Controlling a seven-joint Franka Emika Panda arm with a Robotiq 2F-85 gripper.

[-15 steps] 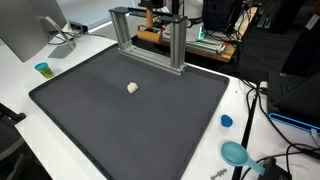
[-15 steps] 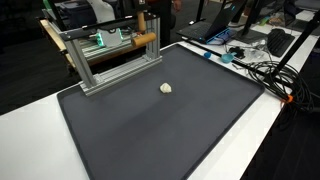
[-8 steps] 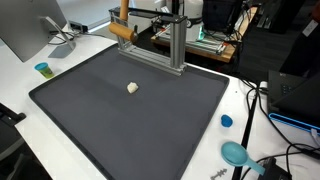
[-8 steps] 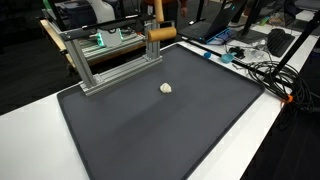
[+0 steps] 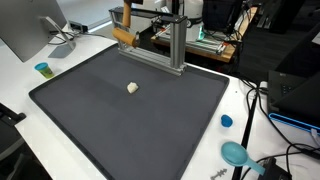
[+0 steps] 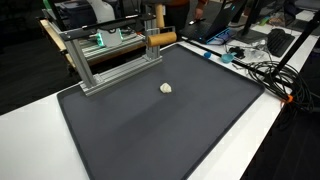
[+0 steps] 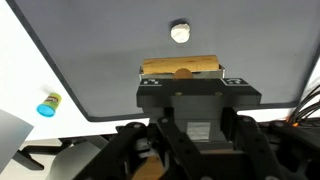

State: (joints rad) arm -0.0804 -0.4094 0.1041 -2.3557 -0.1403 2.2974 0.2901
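Observation:
My gripper [image 7: 181, 72] is shut on a tan wooden cylinder with a handle, held crosswise in the air. In both exterior views the cylinder hangs at the far edge of the black mat [image 5: 130, 130] [image 6: 170, 135], beside the end of an aluminium frame [image 5: 160, 40] [image 6: 110, 58]. A small white lump [image 5: 132, 88] [image 6: 166, 88] [image 7: 180, 32] lies on the mat, apart from the cylinder and nearer the middle.
A small blue cup [image 5: 43, 69] [image 7: 48, 105] stands on the white table off the mat by a monitor [image 5: 25, 30]. A blue lid [image 5: 227, 121] and a teal dish [image 5: 235, 153] lie on the other side. Cables [image 6: 262, 68] trail there.
The gripper has carried the wooden cylinder out from behind the aluminium frame, past its end, and raised it a little. The white lump has not moved.

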